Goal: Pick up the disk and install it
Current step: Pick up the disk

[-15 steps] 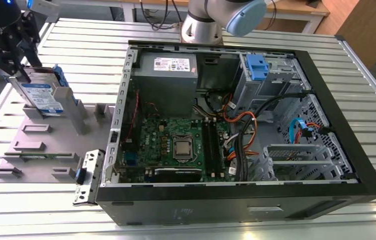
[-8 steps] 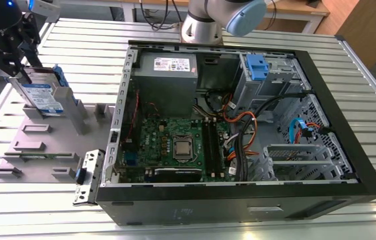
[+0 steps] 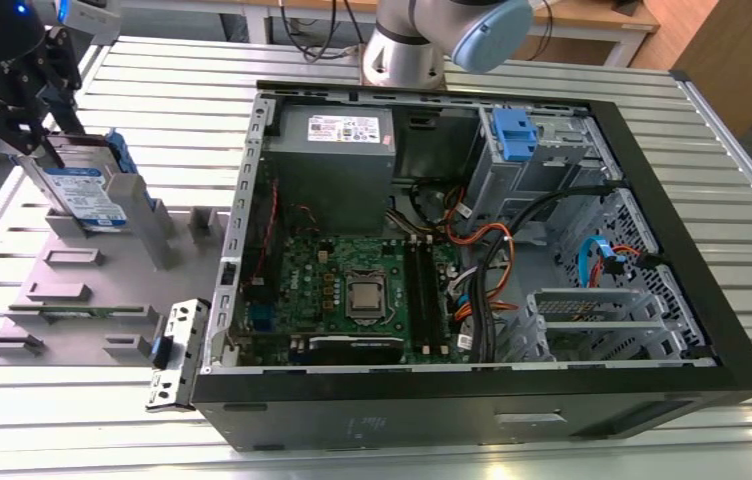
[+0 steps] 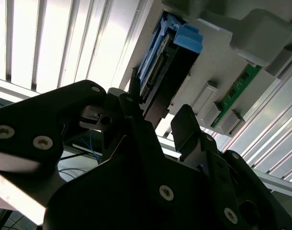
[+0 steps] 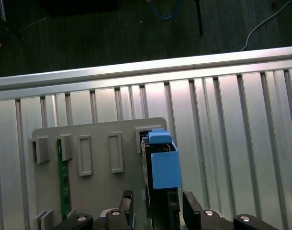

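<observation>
gripper [image 5: 159,199]: open, one finger each side of the disk, gap visible on one side | disk [image 5: 165,170]: upright in grey tray [image 5: 100,136] slot, directly between the fingers | computer case [image 3: 483,420]: open, well apart from gripper

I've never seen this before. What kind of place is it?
Probably a robot lab or workshop for putting computers together: an open computer case sits on a slatted metal table, and a robot arm's gripper is at the disk standing in a grey holder.

disk [image 3: 83,190]: silver drive, blue-and-white label, blue carrier, standing on edge in grey rack [image 3: 69,300], exterior view's left.
</observation>
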Available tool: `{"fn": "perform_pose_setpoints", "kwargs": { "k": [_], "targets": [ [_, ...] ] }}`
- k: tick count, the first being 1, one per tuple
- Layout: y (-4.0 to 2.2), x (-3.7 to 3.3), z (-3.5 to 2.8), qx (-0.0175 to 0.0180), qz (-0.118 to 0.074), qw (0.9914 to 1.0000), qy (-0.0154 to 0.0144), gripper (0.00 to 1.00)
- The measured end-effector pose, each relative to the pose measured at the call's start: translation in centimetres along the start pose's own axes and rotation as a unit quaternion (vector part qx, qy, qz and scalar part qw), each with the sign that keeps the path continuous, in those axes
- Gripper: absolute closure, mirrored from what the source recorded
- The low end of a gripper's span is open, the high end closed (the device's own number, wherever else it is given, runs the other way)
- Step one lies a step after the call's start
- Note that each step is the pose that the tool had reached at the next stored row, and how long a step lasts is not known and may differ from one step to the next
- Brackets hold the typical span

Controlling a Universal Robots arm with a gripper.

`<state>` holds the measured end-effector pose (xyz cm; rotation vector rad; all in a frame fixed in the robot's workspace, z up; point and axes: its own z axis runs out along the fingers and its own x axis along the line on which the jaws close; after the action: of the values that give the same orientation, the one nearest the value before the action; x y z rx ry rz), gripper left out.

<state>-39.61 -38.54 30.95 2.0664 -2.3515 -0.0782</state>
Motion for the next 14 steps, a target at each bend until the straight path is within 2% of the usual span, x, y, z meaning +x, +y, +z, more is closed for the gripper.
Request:
{"fn": "perform_pose_setpoints", "kwargs": {
  "k": [5,10,14],
  "targets": [
    [-0.01,0.00,0.07,0.0003,0.000,1.00000,-0.0002,0.47],
    [-0.03,0.01,0.61,0.0002,0.000,1.00000,-0.0001,0.47],
    [-0.04,0.02,0.74,0.0002,0.000,1.00000,-0.0001,0.47]
  ]
}}
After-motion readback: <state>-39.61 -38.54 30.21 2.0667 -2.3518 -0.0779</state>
